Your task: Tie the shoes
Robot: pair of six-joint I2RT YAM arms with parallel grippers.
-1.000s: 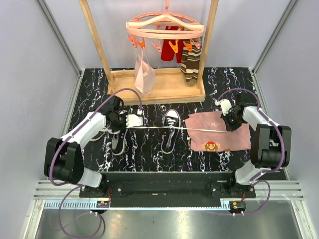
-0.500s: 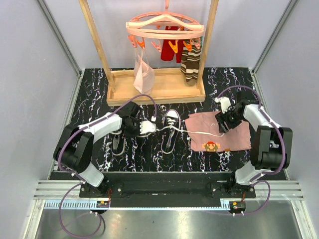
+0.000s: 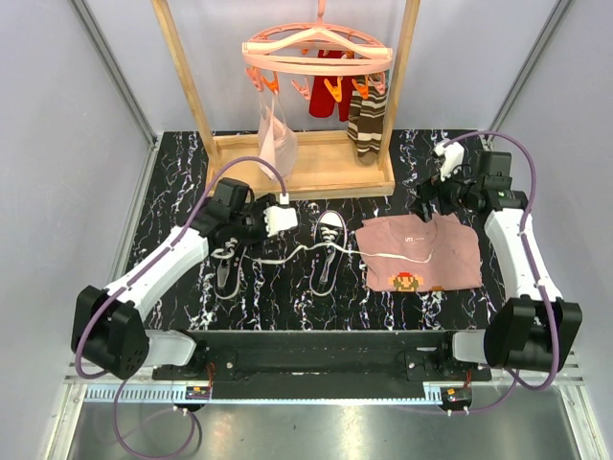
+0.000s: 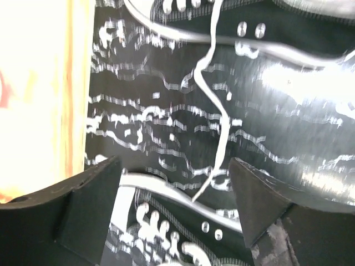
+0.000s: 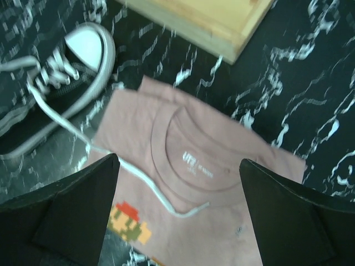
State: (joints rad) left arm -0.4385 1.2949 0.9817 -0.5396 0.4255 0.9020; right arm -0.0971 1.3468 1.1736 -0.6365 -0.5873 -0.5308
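On the table (image 3: pixel 165 192) lie untied shoes (image 3: pixel 326 251); left pincer (image 4: pixel 174 173) and right pincer (image 5: pixel 178 169) gape.

worktop (image 3: pixel 172 192): black with white marbling
wooden rack (image 3: pixel 316 171): at the back, tray base, two uprights
clip hanger (image 3: pixel 316 53): pink, round, orange pegs, at top of rack
striped sock (image 3: pixel 366 125): brown and cream, pegged on right
red garment (image 3: pixel 330 94): pegged mid-back
pale pink cloth (image 3: pixel 276 144): pegged left, hangs down to base
T-shirt (image 3: pixel 421 251): pink, folded flat, right of centre
pixel figure (image 3: pixel 405 282): on T-shirt's near edge
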